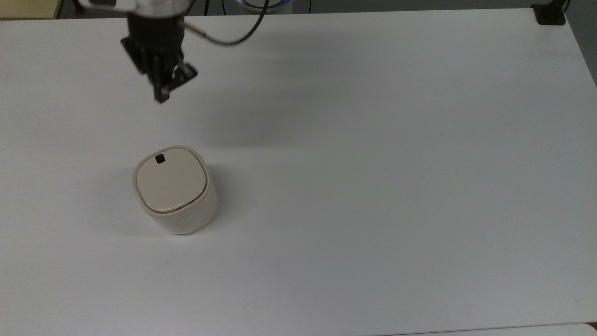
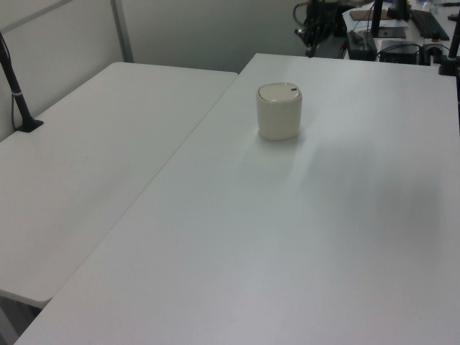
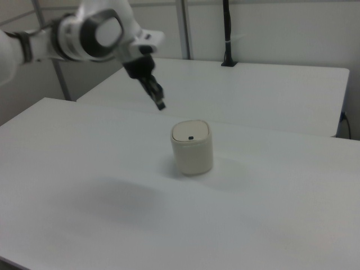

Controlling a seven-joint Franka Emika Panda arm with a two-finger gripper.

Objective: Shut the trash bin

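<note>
The trash bin [image 1: 175, 191] stands upright on the table [image 1: 373, 163], lid flat, its button [image 1: 160, 159] toward the far edge. The gripper [image 1: 163, 91] hangs above, fingers clenched, empty.

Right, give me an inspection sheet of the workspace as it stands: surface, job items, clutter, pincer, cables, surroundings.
Surface: white table, bare apart from the bin.
Job's things: trash bin upright, beige lid lying flat in the rim, looks closed; black button at the lid's far edge in the top view.
Clutter: nothing seen.
Pincer: pincer raised above the table, apart from the bin, holding nothing, fingers together.
Cables: dark cable loops from the wrist.
Surroundings: second white table alongside; black clamp post on the neighbouring table in the right view.
</note>
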